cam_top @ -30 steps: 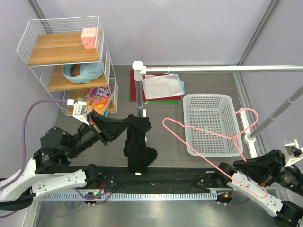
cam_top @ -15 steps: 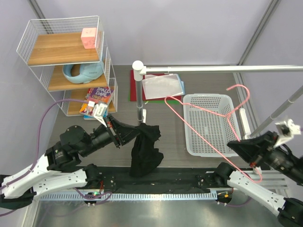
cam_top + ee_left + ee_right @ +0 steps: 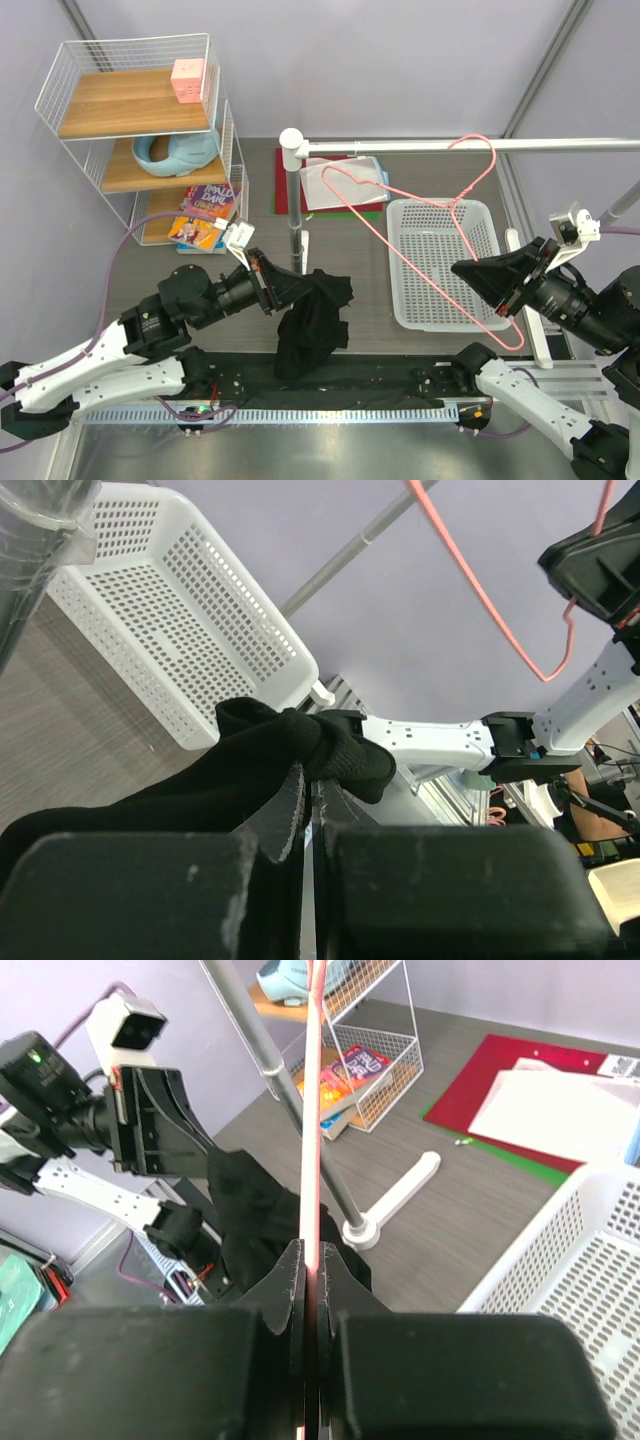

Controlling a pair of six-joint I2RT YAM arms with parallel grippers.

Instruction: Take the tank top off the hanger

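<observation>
left wrist, tank top (image 3: 285, 750) pinched in left fingers (image 3: 283, 815), hanger (image 3: 313, 1110) in right fingers (image 3: 283, 1285)

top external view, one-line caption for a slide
Left gripper holds the tank top while the right gripper holds the bare hanger.

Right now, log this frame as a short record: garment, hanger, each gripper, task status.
tank top: bunched, hanging from the left gripper
hanger: bare, raised, over the white basket in the top view
left gripper: shut on tank top
right gripper: shut on hanger
task status: tank top and hanger apart; removal looks done
</observation>
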